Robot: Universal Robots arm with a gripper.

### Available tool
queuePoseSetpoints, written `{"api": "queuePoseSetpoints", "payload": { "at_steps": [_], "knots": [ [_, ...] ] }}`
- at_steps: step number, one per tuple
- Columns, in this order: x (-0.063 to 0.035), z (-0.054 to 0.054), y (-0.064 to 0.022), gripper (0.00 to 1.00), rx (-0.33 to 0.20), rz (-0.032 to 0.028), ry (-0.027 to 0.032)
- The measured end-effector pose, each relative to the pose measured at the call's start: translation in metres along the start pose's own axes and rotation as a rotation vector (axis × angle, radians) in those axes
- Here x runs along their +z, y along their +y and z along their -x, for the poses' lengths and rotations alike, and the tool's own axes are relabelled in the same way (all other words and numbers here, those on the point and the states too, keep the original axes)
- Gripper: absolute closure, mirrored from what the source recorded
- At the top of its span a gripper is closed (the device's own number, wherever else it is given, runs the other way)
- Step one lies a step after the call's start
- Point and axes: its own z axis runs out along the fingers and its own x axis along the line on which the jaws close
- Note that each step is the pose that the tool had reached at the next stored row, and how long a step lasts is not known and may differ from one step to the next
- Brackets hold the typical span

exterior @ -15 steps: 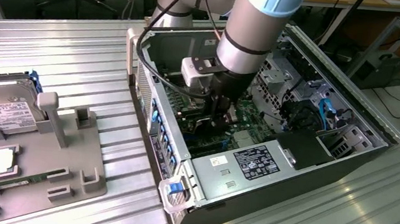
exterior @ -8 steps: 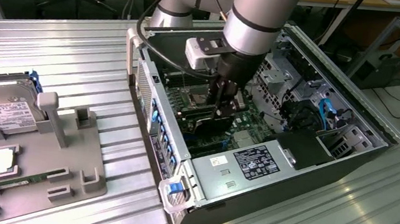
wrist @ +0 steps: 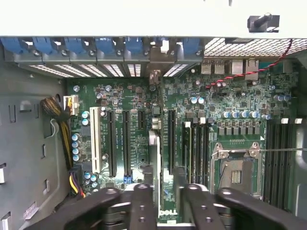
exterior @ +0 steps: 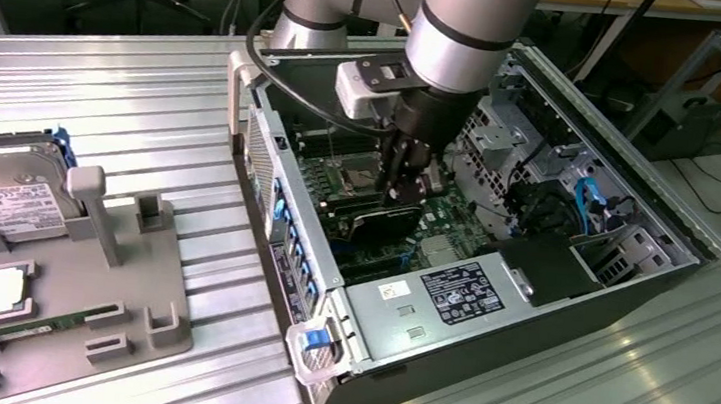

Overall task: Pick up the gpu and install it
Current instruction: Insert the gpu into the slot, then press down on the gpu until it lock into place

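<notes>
Gripper (exterior: 405, 189) reached down inside the computer case (exterior: 550, 312); we saw its fingers (wrist: 142, 203) pinching the graphics card (exterior: 382, 226) edge-on just above the motherboard (wrist: 144, 120) slots.

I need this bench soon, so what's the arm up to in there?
The arm reaches down into the open PC case, with its gripper right at the top edge of the gpu. The gpu stands on edge over the motherboard slots. Whether it is fully seated cannot be told. A hard drive sits on the tray outside the case.
</notes>
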Motion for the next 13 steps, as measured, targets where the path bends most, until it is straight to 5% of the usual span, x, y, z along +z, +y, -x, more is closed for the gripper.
{"api": "queuePoseSetpoints", "payload": {
  "at_steps": [4, 13],
  "knots": [
    [0.0, -0.0005, 0.0, 0.89, 0.0, 0.0, -0.0001],
    [-0.0001, -0.0019, 0.0, 0.89, 0.0, 0.0, 0.0]
  ]
}}
